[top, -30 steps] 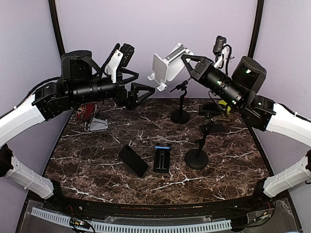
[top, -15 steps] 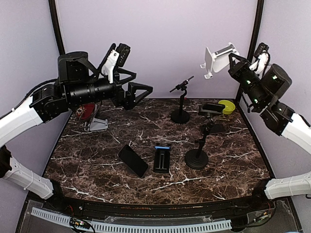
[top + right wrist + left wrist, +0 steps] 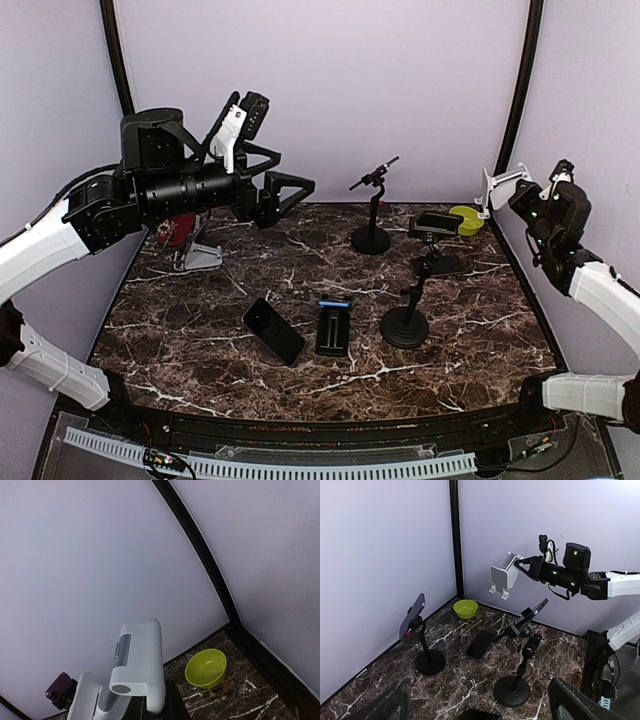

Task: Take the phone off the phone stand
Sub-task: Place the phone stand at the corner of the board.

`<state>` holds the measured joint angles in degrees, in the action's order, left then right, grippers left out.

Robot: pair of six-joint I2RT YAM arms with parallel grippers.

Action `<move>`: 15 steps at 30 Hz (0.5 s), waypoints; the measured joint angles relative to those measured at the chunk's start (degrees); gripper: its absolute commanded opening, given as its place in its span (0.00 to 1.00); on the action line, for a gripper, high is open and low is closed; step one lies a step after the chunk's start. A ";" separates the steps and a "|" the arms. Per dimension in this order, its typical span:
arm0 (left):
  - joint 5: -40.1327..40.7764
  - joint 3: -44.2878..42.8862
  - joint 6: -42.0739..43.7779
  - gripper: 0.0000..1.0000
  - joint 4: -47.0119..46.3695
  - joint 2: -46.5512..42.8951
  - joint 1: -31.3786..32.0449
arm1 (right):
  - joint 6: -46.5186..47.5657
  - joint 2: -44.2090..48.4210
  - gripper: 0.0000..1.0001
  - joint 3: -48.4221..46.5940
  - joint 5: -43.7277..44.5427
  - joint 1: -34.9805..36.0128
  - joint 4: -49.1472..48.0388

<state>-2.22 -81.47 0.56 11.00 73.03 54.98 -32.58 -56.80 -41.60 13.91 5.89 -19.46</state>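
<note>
Fingers of the left gripper (image 3: 300,170) spread wide, empty, above the table's (image 3: 190,335) far-left corner; right gripper (image 3: 492,188) pinched closed on a white holder, far-right

Left fingers (image 3: 293,184) are spread wide, up in the air. Right fingers (image 3: 497,183) are pressed together on a white holder, out by the side wall. Between the two sets, lower down on the counter (image 3: 200,330), we see two stands. The front stand (image 3: 405,325), nearer the right fingers, carries a dark phone-like slab (image 3: 437,222). The back stand (image 3: 371,238) has a thin tilted top piece we can't identify. A green bowl (image 3: 466,219) sits just below the right fingers. A flat phone (image 3: 273,330) lies well below the left fingers, with a black bar (image 3: 334,330) beside it.
</note>
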 measured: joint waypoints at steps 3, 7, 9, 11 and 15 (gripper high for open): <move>-0.02 0.00 -0.31 0.99 0.00 0.00 0.00 | -2.84 -2.51 0.00 2.67 -4.90 -5.22 -0.52; -0.04 0.00 -0.72 0.99 0.00 0.00 0.00 | -6.40 -7.02 0.00 5.25 -12.04 -11.58 -3.78; -0.04 0.00 -0.83 0.99 0.00 0.00 0.00 | -7.91 -9.73 0.00 5.97 -15.10 -14.29 -5.64; -0.04 0.09 -0.96 0.99 -0.02 0.00 0.00 | -9.73 -12.85 0.00 6.49 -18.45 -16.65 -7.96; -0.09 0.20 -1.22 0.99 0.00 0.00 0.00 | -13.22 -18.67 0.00 7.80 -24.06 -19.87 -13.03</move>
<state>-2.31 -81.28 -0.67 11.00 73.03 54.98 -45.80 -75.46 -33.80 -10.15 -13.98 -32.49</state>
